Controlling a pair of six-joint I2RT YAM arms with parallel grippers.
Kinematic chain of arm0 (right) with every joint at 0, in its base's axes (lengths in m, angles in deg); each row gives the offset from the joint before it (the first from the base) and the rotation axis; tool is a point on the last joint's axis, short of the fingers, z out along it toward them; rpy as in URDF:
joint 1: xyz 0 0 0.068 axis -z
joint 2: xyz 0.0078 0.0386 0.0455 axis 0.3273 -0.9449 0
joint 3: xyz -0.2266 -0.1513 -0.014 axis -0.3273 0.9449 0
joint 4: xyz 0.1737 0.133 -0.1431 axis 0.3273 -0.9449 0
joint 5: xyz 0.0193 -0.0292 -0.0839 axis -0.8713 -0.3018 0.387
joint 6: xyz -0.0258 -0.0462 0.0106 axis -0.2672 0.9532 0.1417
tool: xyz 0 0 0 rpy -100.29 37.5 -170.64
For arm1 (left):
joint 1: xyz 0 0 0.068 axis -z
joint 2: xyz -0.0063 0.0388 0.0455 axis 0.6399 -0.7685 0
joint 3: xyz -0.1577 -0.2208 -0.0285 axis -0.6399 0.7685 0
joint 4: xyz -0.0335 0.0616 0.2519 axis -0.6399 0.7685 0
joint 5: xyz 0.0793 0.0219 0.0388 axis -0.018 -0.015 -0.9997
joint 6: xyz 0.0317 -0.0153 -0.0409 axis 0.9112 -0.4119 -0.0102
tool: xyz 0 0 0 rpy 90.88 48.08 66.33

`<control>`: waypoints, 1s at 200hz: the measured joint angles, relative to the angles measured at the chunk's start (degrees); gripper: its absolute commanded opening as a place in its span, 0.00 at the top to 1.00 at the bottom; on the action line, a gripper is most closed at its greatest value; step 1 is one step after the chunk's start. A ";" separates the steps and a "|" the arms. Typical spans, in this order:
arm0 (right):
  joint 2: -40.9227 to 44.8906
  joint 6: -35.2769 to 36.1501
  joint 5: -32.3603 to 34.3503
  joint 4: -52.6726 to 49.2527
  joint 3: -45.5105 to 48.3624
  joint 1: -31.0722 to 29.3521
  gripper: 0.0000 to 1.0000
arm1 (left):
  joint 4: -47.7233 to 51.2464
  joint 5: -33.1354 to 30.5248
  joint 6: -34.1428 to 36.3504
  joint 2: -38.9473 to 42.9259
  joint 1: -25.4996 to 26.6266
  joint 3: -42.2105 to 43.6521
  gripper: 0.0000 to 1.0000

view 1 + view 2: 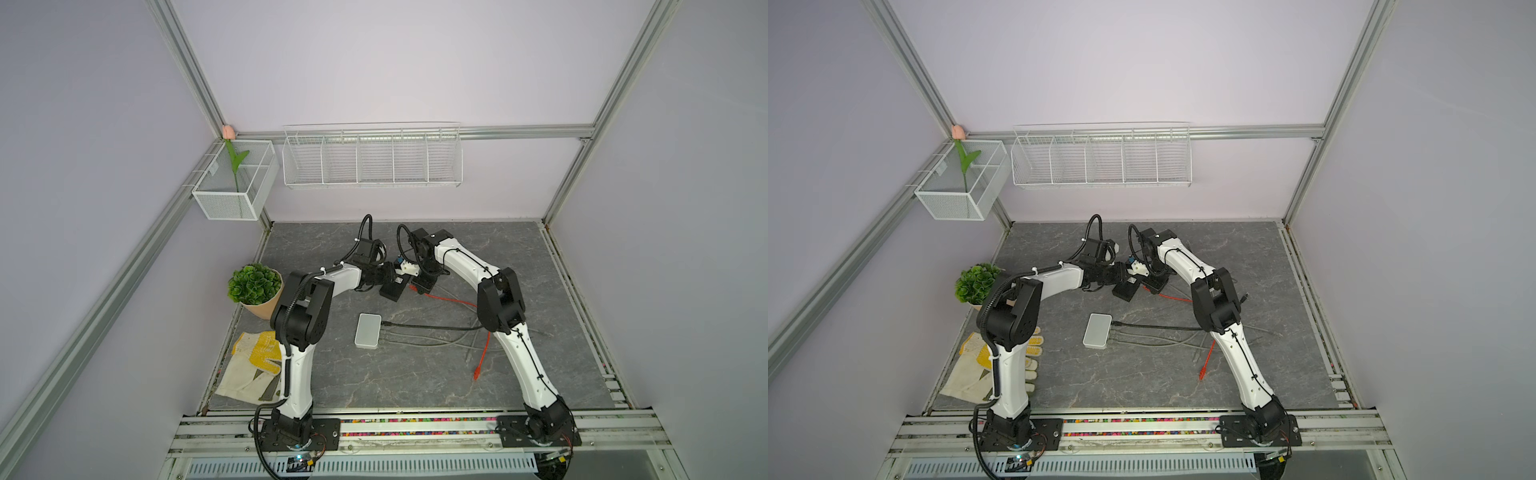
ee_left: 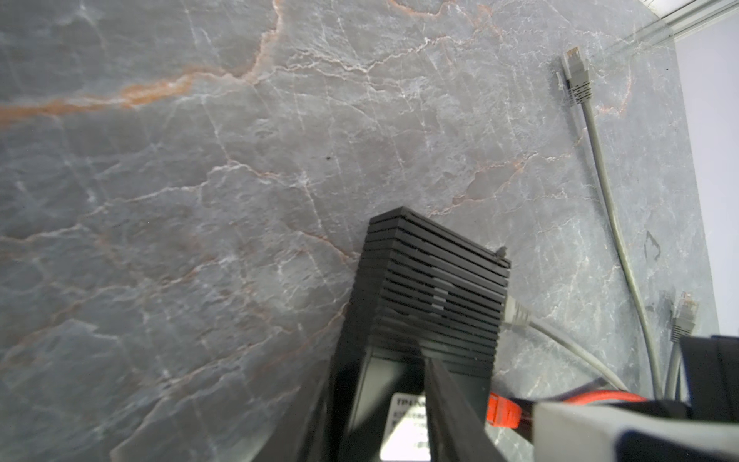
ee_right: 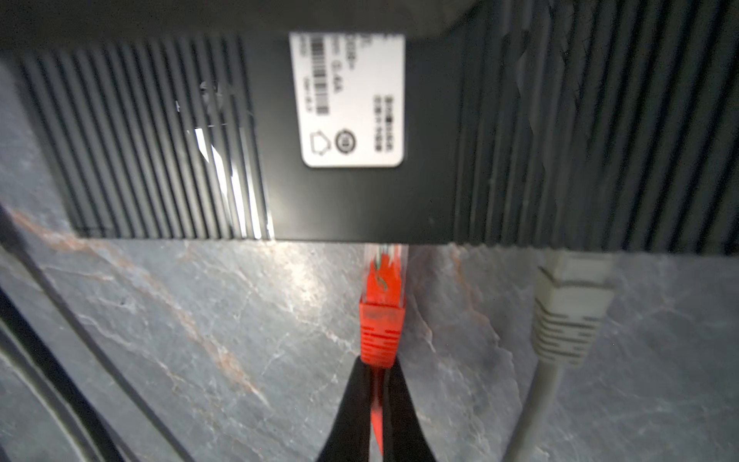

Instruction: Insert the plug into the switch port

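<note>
Plug [image 3: 380, 316]: orange, tip at the switch [image 3: 160, 140] port edge, just ahead of the jaws
Right gripper [image 3: 378, 380]: clamped on orange cable [image 3: 376, 420] behind plug
Left gripper [image 2: 376, 372]: jaws narrow, clasping switch

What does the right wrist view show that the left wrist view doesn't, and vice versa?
Right wrist only: the right tool pinching the orange cable just behind the orange plug, whose clear tip meets the black switch edge. Left wrist only: one loose grey plug and another lying on the table. Both: the black switch, the orange plug, a grey plug in the switch.
</note>
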 measured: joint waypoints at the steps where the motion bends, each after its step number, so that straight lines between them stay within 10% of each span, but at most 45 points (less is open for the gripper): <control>1: 0.00 0.00 -0.02 0.02 0.00 0.00 0.93 | 0.00 -0.02 0.02 0.00 0.00 0.00 0.62; 200: 0.07 -0.59 -0.13 1.07 0.07 0.55 0.93 | 0.59 -0.04 3.87 -1.07 0.37 -1.79 0.66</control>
